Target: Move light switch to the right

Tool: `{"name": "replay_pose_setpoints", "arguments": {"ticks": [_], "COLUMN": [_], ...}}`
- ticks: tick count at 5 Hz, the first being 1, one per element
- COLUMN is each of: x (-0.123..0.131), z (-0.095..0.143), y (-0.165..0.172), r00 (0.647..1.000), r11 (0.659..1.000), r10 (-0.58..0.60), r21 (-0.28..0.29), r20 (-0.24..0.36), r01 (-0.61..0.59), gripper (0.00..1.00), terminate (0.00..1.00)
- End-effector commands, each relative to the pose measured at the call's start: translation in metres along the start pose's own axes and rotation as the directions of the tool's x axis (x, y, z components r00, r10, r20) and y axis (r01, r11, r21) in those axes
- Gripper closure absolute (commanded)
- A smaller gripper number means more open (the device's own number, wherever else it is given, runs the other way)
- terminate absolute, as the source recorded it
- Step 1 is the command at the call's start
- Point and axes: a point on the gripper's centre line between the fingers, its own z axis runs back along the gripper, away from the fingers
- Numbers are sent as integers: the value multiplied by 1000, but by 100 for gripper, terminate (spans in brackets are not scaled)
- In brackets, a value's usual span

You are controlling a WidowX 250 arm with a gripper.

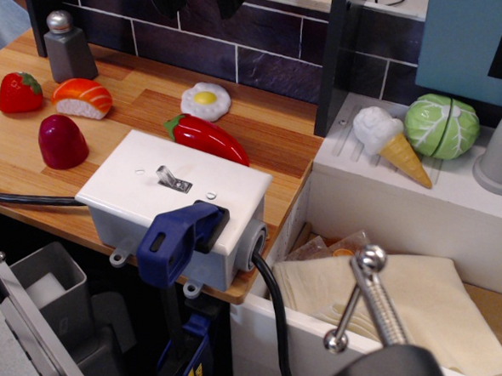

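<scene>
Observation view: the small silver-grey metal toggle light switch is sitting on its little base plate in the top face of a white rectangular plastic box, lever leaning toward upper left. A blue plastic clamp handle is gripping the box's front edge on the wooden tabletop. The gripper, two black fingers, is hovering at the top of the view, well apart from the switch; jaws are standing spread, holding nothing.

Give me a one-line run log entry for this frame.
phase: approach | tool: open, empty, behind box | light switch: untouched, leaning left | white box: clamped at counter edge
</scene>
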Motion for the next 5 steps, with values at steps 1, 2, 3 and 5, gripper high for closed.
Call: {"name": "replay_pose_setpoints", "arguments": {"ticks": [1, 2, 3, 5], "x": [0, -31, -55, -101], "z": [0, -1, 3, -10], "y": [0, 3, 1, -7], "r00": [1000, 999, 996, 993], "r11": [1000, 999, 996, 993], "r10": [0, -42, -82, -107], "r21": [0, -22, -39, -62], "r20": [0, -15, -31, -57], "r01": [0, 41, 81, 103], "gripper": [0, 0, 0, 0], "terminate": [0, 0, 0, 0]}}
